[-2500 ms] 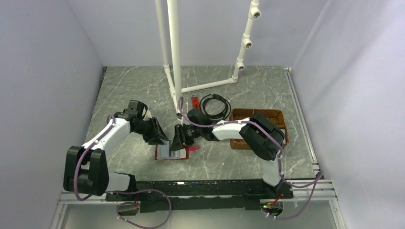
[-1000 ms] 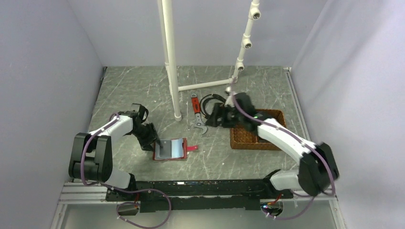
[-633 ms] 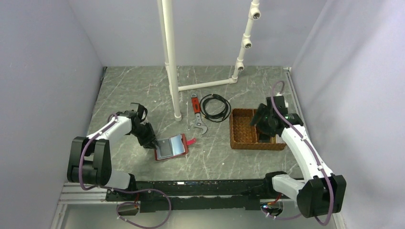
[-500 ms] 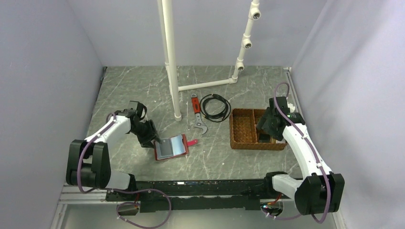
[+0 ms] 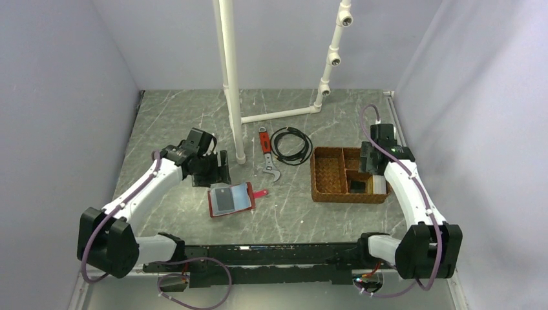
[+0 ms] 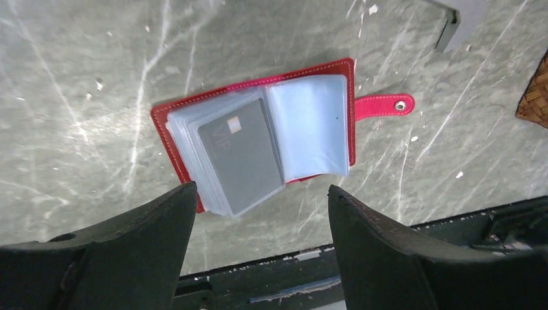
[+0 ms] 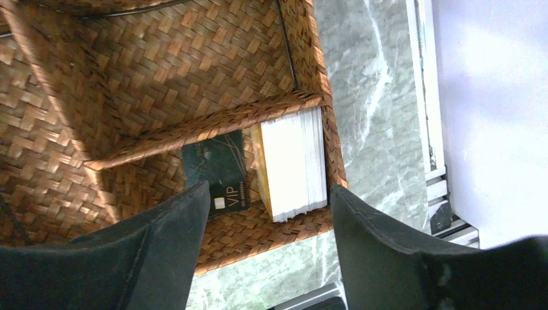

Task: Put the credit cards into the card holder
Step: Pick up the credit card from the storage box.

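The red card holder (image 5: 231, 199) lies open on the table, snap tab (image 6: 386, 105) to the right. A grey card marked VIP (image 6: 242, 155) sits in its left clear pocket. My left gripper (image 5: 214, 172) hovers open and empty just behind the holder, which shows between its fingers in the left wrist view (image 6: 262, 191). My right gripper (image 5: 373, 161) is open and empty above the brown woven tray (image 5: 326, 192). In the right wrist view (image 7: 270, 188) a white stack of cards (image 7: 294, 165) and a dark VIP card (image 7: 216, 171) lie in the tray's near right compartment.
A red-handled wrench (image 5: 265, 155) and a black cable coil (image 5: 291, 143) lie behind the holder. A white pipe frame (image 5: 234, 77) stands at the back middle. A metal rail (image 7: 430, 129) runs along the table's right edge beside the tray.
My right arm left the card holder and swung right over the tray. My left gripper came off the holder's left edge and rose behind it. The holder stays open.
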Motion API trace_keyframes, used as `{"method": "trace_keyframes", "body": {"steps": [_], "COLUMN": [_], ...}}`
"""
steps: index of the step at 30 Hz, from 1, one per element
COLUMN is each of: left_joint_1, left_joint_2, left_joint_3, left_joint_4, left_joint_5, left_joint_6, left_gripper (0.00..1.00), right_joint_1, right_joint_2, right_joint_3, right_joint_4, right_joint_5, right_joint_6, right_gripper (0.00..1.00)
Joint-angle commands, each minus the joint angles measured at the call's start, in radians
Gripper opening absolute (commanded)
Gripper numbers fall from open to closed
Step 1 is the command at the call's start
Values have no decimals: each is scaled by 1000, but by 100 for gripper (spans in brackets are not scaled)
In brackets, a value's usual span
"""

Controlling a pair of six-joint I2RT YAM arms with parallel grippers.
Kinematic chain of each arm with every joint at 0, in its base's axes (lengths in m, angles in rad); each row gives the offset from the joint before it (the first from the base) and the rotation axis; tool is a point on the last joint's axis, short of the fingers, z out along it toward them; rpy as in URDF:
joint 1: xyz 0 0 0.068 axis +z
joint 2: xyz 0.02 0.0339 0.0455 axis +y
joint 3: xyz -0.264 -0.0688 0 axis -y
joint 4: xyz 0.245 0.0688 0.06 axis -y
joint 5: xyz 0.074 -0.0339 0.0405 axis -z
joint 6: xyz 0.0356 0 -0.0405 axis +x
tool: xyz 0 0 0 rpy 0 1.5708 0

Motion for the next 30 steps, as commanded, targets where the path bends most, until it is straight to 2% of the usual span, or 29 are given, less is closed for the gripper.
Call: {"method": "trace_keyframes", "body": {"steps": [1, 4, 8, 17, 26, 30], "left_joint_1": [-59, -92, -128, -149, -149, -149], "left_joint_2": [-65, -71, -48, -6, -12, -22], "left_joint_3": [77, 98, 129, 154, 155, 153], "left_joint_4": [-26, -31, -32, -24, -22, -33], "left_joint_5": [-139, -181, -195, -193, -195, -210], "left_joint_6": [48, 67, 77, 71, 57, 60], "left_gripper": [79, 79, 79, 79, 79, 79], "right_joint_1": [-10, -10, -10, 4, 67, 73], "right_joint_2": [25, 48, 136, 246, 347, 351], "right_joint_3": [-13, -34, -8, -14, 15, 20], "right_joint_4": [15, 37, 9, 1, -14, -35], "right_joint_5": [31, 22, 82, 217, 327, 363], "right_joint_6": [21, 23, 22, 73, 105, 136], "right_gripper": [68, 60, 56, 57, 59, 56]}}
